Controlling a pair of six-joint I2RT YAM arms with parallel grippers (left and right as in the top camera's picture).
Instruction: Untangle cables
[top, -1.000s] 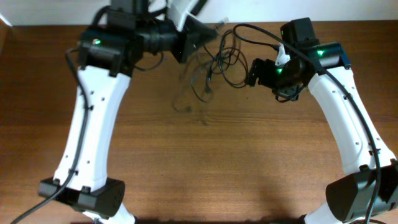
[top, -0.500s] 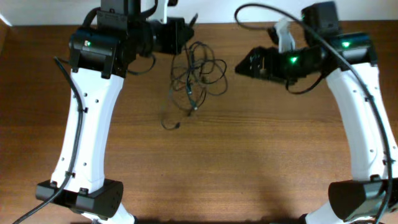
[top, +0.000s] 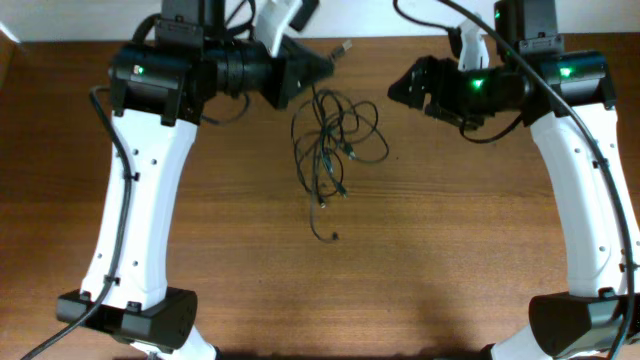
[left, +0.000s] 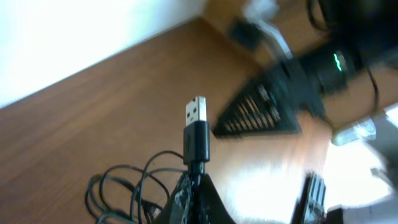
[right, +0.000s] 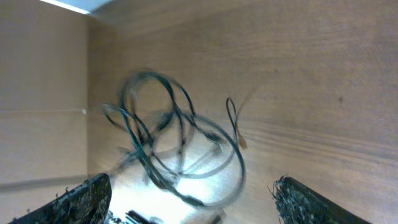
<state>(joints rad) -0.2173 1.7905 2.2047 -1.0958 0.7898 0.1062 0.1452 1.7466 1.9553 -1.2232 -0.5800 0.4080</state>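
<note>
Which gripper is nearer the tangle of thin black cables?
Left. The left gripper is shut on a strand of the tangle of thin black cables, below its silver plug; the right gripper stands open, apart from it.

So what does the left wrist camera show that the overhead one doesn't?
Left wrist only: the grip close up, with the left gripper shut on the cables just below a silver USB plug. Overhead only: the white arms whole, how the tangle spreads, and one loose end trailing away. Both: the wooden table, the cables and the open right gripper.
</note>
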